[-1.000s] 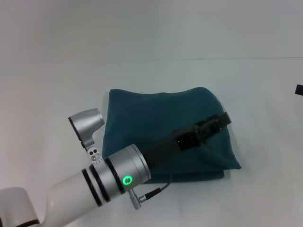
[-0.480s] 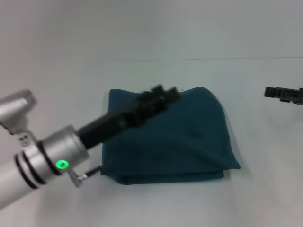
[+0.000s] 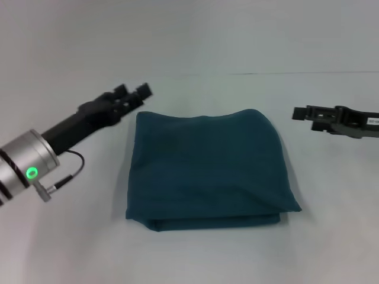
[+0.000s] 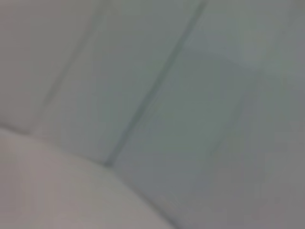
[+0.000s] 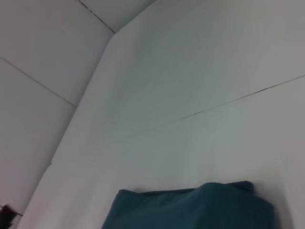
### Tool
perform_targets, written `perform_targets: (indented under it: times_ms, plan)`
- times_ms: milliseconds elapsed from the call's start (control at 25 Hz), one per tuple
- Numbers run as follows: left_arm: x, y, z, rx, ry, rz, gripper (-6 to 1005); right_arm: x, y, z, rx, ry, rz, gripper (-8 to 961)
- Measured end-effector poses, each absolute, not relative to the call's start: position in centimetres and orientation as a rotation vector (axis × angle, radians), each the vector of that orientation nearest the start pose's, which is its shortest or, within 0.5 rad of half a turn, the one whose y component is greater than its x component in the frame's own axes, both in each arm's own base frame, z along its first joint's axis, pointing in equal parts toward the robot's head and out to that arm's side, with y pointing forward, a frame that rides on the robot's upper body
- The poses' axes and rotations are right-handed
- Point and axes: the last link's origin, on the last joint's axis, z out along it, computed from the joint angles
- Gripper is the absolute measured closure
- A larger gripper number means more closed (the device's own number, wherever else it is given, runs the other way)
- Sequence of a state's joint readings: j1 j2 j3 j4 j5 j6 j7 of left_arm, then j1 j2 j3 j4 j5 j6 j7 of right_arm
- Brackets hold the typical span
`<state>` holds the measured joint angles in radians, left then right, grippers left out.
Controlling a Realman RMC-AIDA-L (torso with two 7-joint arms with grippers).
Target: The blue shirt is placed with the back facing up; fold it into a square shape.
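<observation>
Blue shirt [image 3: 207, 168]: solid dark teal-blue, plain, no print or lettering showing on the folded top face; same teal in the right wrist view [image 5: 190, 210]. Table [image 3: 189, 35]: flat off-white/pale grey, crossed by one thin dark seam line. Left gripper [image 3: 135, 94]: black, on a black forearm section; wrist collar silver with black bands and a lit green ring. Right gripper [image 3: 305, 113]: black.

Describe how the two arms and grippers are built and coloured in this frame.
The left gripper is black, on a black link joined to a silver cylindrical wrist with black bands, a green ring light and a thin black cable. The right gripper is black and flat-bodied with a small pale label.
</observation>
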<state>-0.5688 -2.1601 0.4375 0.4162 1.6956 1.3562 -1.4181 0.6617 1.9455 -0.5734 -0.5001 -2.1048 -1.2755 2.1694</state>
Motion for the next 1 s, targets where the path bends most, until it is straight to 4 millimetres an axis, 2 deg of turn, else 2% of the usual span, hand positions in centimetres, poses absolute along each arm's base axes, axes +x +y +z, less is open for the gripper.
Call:
perform_targets:
  times_ms: [160,520,1000]
  plan:
    - [-26.9,37.1,-1.3,-2.039,-1.132,-1.117,151,28.5,39.4,3.5,-2.155,1.672,0.685,33]
    - [-27.4,38.7,-2.1,-2.021,-1.197,-0.964,150,29.1,39.0,3.1,-2.127,1.742,0.637,33]
    - [-28.1,39.1,-2.6,-1.987,-1.224,-0.885,151,28.7,38.9,1.3,-2.150,1.761,0.576,34]
